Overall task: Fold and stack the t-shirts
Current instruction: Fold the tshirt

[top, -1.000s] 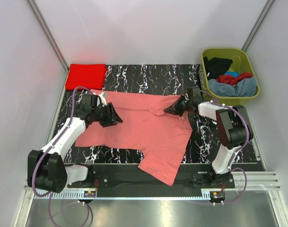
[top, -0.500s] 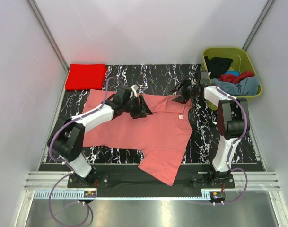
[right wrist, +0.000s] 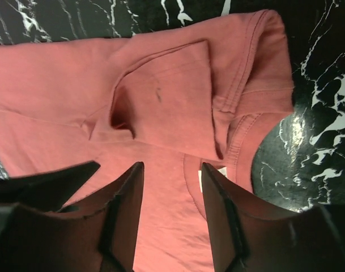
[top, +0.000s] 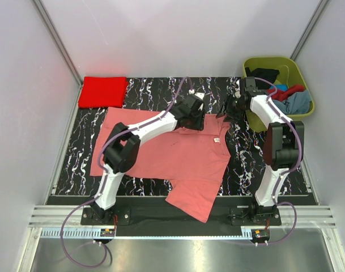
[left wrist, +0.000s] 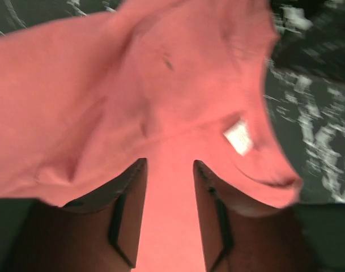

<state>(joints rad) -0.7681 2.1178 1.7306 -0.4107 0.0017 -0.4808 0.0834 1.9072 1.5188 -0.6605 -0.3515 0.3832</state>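
A salmon pink t-shirt (top: 172, 153) lies spread on the black marbled mat, one sleeve (right wrist: 161, 102) folded in over its chest near the collar. My left gripper (top: 201, 120) reaches far right over that folded part. In the left wrist view it (left wrist: 169, 170) stands open, with only pink cloth showing beneath the gap. My right gripper (top: 224, 111) hovers at the shirt's collar edge and is open too (right wrist: 172, 170), holding nothing. A bright red t-shirt (top: 102, 90) lies folded at the back left. Black, dark red and grey-blue t-shirts (top: 282, 96) are heaped in the tub.
The olive-green tub (top: 251, 110) stands at the back right, just behind my right arm. White walls close in on three sides. One of the pink shirt's sleeves hangs over the mat's front edge near the arm bases.
My left arm swept from the shirt's left side across to the collar area. The right gripper opened, let go of the sleeve and drew back toward the tub.
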